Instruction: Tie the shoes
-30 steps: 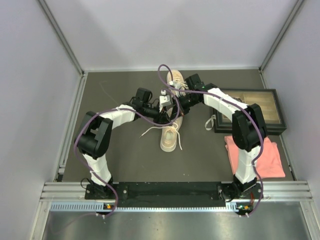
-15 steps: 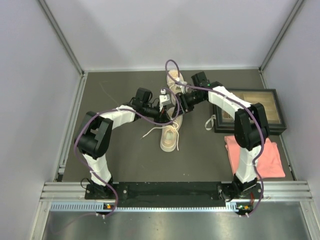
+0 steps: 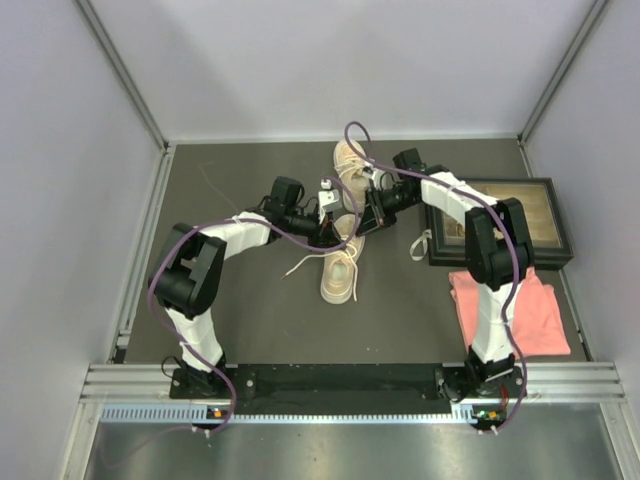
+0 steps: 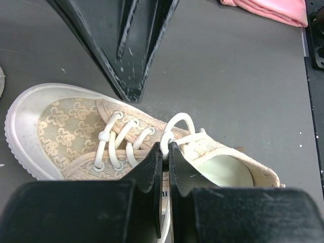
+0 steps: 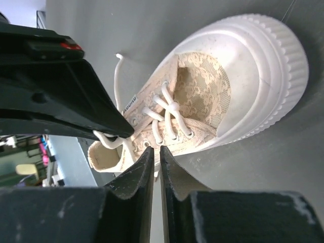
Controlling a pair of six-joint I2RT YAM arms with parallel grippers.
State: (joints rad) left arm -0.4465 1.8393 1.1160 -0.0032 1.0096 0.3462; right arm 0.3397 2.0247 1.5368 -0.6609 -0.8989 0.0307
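Two beige shoes lie mid-table, the far shoe and the near shoe, both with loose white laces. My left gripper reaches in from the left. In the left wrist view the left gripper is shut on a white lace loop at the top eyelets of the near shoe. My right gripper comes in from the right. The right gripper sits low beside that shoe, its jaws together with no lace seen between them. Its fingers show as a black wedge.
A dark framed tray stands at the right, with a folded pink cloth in front of it. A loose white lace lies by the tray's left edge. White walls enclose the grey table on three sides.
The right arm swung rightward off the far shoe, uncovering it, and its gripper now sits lower beside the near shoe. The left arm has hardly moved, its jaws closing on the lace.
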